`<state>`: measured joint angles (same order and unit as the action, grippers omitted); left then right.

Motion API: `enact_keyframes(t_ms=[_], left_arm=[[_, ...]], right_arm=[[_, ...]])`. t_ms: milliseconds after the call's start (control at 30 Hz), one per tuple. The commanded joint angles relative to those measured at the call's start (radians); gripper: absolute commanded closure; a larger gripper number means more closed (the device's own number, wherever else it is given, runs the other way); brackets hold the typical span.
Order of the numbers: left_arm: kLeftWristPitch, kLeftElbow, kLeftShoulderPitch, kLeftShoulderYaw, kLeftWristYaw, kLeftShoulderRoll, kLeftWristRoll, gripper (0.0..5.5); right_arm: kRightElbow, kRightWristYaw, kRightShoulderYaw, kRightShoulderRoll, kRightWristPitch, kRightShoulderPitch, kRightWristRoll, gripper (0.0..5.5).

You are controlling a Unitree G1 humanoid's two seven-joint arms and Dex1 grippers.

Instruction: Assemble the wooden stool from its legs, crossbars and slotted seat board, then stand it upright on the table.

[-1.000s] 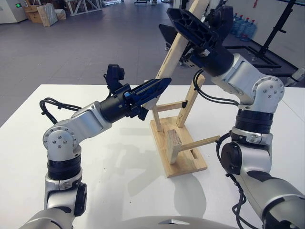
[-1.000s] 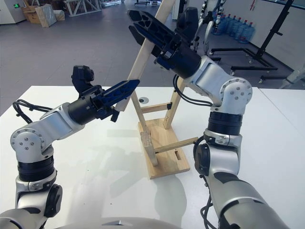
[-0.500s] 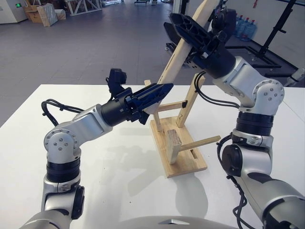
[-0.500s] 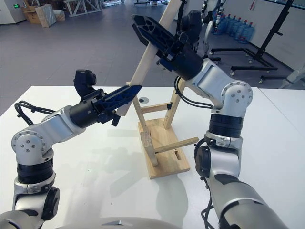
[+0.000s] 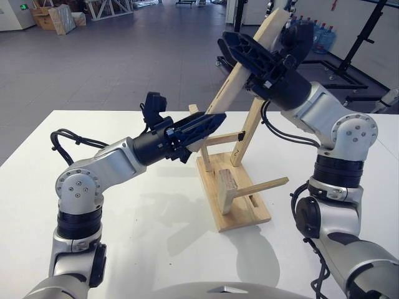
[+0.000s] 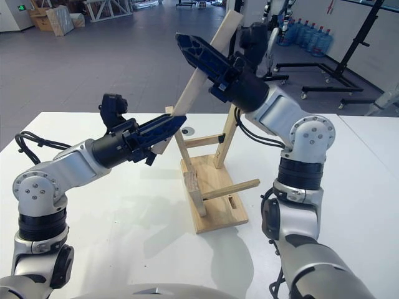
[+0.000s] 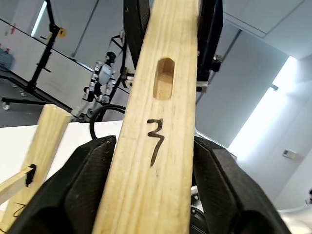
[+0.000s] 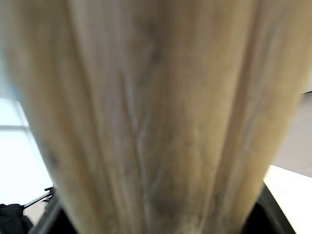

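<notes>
Locate seat board (image 5: 242, 210) flat on bench (image 5: 149, 218), with fitted legs (image 5: 248, 134) and crossbars (image 5: 219, 139) standing on it. Above its rear edge, note loose leg (image 5: 228, 92), tilted. Note left tool (image 5: 214, 119) clamped on lower end, right tool (image 5: 240, 53) clamped higher up.

This looks like a large robotics lab or test hall. A wide polished grey floor (image 5: 112, 62) stretches beyond the white desk (image 5: 156, 249), with wooden crates (image 5: 59, 17) and metal frames (image 5: 109, 7) far left. Black wheeled stands (image 6: 359, 31) and blue water bottles (image 6: 305, 34) are far right.
</notes>
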<state>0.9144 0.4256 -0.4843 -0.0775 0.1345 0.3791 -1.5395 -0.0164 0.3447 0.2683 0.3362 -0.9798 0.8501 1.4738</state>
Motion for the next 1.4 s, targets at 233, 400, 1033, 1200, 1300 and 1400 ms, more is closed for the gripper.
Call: enact_keyframes(t_ms=[233, 400, 1033, 1200, 1300, 1400], left_arm=[[-0.059, -0.012, -0.025, -0.092, -0.088, 0.071, 0.022, 1.10], [-0.077, 0.039, 0.096, -0.235, -0.132, 0.189, 0.064, 1.04], [-0.201, 0.107, 0.399, 0.338, 0.531, 0.395, 0.865, 1.04], [-0.175, 0.149, 0.335, 0.416, 0.518, 0.313, 0.923, 1.04], [-0.191, 0.133, 0.281, 0.488, 0.530, 0.266, 0.992, 1.04], [-0.206, 0.109, 0.218, 0.584, 0.549, 0.215, 1.074, 1.04]], right_arm=[[0.016, 0.026, 0.020, 0.039, 0.045, -0.034, -0.160, 3.48], [-0.007, 0.049, 0.079, 0.117, 0.034, -0.041, -0.160, 3.48], [-0.029, 0.039, 0.165, 0.303, 0.014, -0.042, -0.141, 3.48], [0.019, 0.041, 0.126, 0.311, -0.017, 0.012, -0.137, 3.48], [0.058, 0.056, 0.113, 0.310, -0.024, 0.040, -0.151, 3.48], [0.081, 0.075, 0.088, 0.293, -0.024, 0.066, -0.171, 3.48]])
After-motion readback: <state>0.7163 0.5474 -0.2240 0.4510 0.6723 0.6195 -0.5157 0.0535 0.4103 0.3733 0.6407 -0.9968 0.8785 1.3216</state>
